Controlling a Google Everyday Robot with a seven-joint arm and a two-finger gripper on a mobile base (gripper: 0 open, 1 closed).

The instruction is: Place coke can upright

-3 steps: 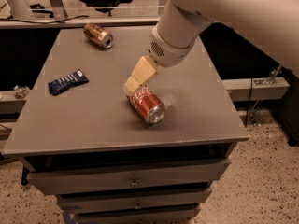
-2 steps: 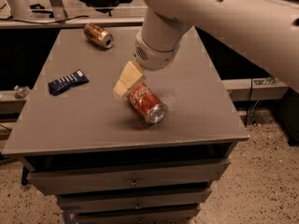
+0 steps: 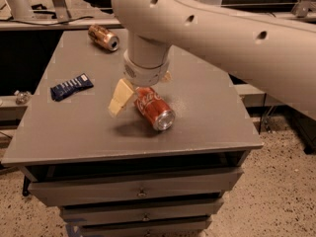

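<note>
The red coke can [image 3: 154, 108] lies on its side near the middle of the grey table [image 3: 74, 132], with its silver end facing the front right. My gripper [image 3: 142, 94] hangs from the white arm right over the can's far end. It is open: one cream finger [image 3: 120, 98] stands left of the can with a gap to it, and a bit of the other finger [image 3: 167, 76] shows behind the can on the right. The can is not lifted.
A gold-brown can [image 3: 103, 37] lies on its side at the back left of the table. A dark blue snack packet [image 3: 71, 86] lies at the left. Drawers sit below the table's front edge [image 3: 138, 154]. The big white arm [image 3: 232, 38] crosses the upper right.
The arm has swung left and lowered, so the gripper now straddles the can's far end instead of standing to its upper right. The can has not moved.
</note>
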